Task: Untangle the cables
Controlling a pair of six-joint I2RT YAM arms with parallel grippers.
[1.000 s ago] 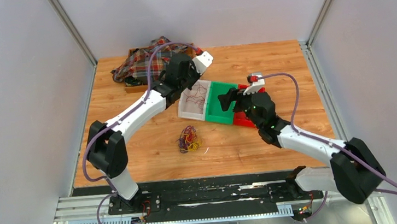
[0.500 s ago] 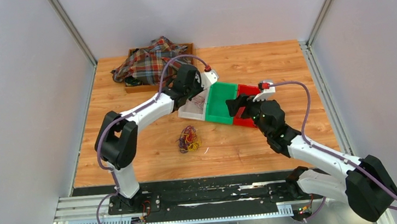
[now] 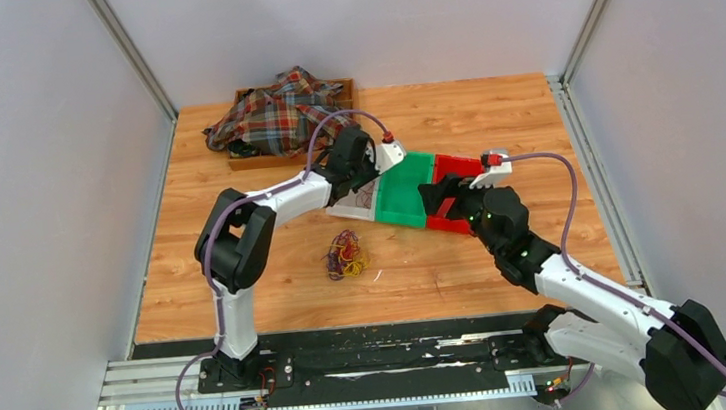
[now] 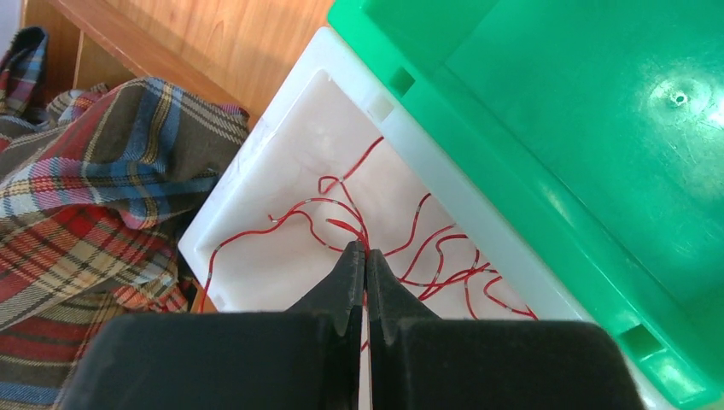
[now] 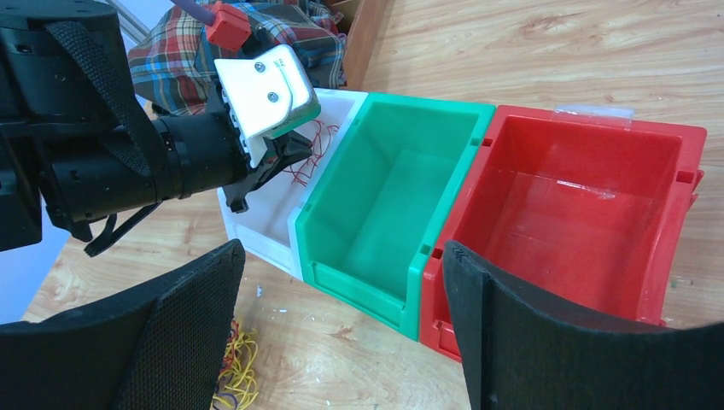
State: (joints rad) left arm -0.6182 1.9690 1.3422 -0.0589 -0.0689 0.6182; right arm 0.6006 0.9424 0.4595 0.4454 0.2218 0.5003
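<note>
Near side of green bin (image 3: 403,189): tangle of yellow, red and purple cables (image 3: 344,255) on the wood, no arm touching it. Right gripper (image 5: 341,256) hangs wide open and empty, just before the bin. In the adjoining white bin (image 4: 256,162), left gripper (image 4: 365,256) is pinched shut amid loose red strands (image 4: 427,256); a snagged strand could drag out on lifting.

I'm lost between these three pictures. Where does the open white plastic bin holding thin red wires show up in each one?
Top external: the white plastic bin lies mid-table, partly under the left gripper.
Left wrist: the bin fills the centre, with thin red wires inside.
Right wrist: the bin is at upper left, behind that gripper.
Shared landmark: the green plastic bin right against its side.
</note>
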